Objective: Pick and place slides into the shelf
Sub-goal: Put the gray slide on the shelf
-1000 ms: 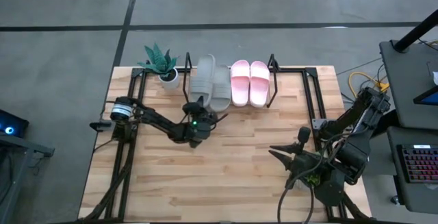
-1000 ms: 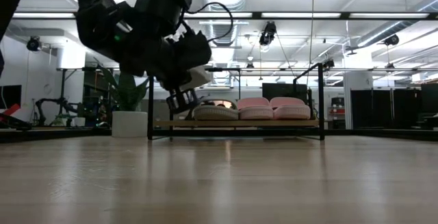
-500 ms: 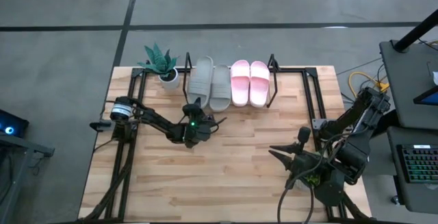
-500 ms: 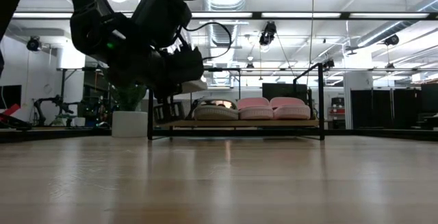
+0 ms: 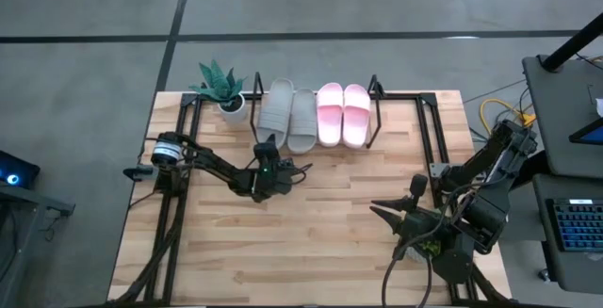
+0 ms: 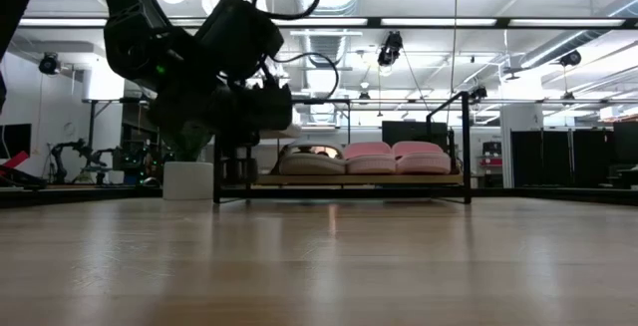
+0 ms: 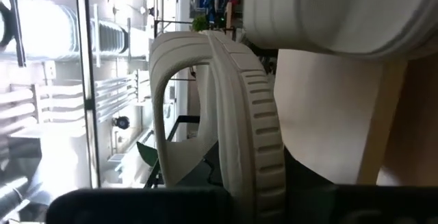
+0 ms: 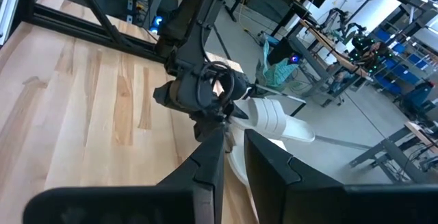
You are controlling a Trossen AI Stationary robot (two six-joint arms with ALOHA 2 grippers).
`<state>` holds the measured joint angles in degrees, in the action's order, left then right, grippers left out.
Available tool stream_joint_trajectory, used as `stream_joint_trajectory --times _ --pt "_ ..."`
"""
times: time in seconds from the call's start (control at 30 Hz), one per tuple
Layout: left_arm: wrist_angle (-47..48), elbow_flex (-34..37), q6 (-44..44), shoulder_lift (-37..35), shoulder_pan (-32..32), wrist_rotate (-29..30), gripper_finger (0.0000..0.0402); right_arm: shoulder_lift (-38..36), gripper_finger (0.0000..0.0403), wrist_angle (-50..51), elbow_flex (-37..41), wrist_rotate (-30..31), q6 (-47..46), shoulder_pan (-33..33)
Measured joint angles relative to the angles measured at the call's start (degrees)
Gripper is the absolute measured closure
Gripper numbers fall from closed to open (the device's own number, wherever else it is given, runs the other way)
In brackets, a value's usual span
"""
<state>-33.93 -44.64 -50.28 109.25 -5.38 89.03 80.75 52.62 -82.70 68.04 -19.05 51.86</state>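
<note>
The shelf [image 5: 376, 110] stands at the table's far edge, its wooden board [image 6: 399, 178] bearing two pale pink slides [image 5: 343, 114] and one grey-green slide [image 5: 302, 121], soles down. My left gripper [image 5: 269, 145] is at the shelf's left end, shut on the second grey-green slide [image 5: 277, 106], which lies beside the first. In the low view the gripper [image 6: 261, 117] hides most of that slide. My right gripper [image 5: 391, 221] waits nearly shut over the table's near right part, fingers [image 8: 209, 162] slightly apart. My left gripper pinches the grey-green slide between its two fingers at the heel end [image 7: 254, 183], coming level from the table's near side along the slide's length, wrist rolled sideways. The strap [image 7: 168, 107] arches away from the board. Whether the slide's toe rests on the board, I cannot tell.
A potted plant [image 5: 224, 89] in a white pot [image 6: 187, 179] stands just left of the shelf. Black arm-mount frames [image 5: 174, 214] run along the table's left and right sides. Bare wood [image 5: 320, 223] stretches between shelf and near edge.
My left gripper has rolled its wrist and shifted a little toward the table's left, staying shut. The grey-green slide has swung from tilted and overlapping its twin to lying straight alongside it at the shelf's left end.
</note>
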Motion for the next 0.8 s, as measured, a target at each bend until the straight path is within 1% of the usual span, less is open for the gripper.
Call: stream_joint_trajectory --times 0.17,0.47,0.53,0.7,0.8 --pt "5.4 0.0 0.4 0.0 0.3 0.2 0.0393 0.0 0.0355 0.2 0.0 0.0 0.0 0.0" --pt "5.5 0.0 0.5 0.0 0.6 0.6 0.0392 0.0 0.0355 0.3 0.0 -0.5 0.0 0.0" --pt "5.4 0.0 0.5 0.0 0.7 0.7 0.0379 0.0 0.0355 0.3 0.0 -0.5 0.0 0.0" --pt "5.5 0.0 0.4 0.0 0.8 0.8 0.0325 0.0 0.0355 0.3 0.0 -0.5 0.0 0.0" --pt "5.5 0.0 0.4 0.0 0.8 -0.4 0.0299 0.0 0.0355 0.3 0.0 -0.5 0.0 0.0"
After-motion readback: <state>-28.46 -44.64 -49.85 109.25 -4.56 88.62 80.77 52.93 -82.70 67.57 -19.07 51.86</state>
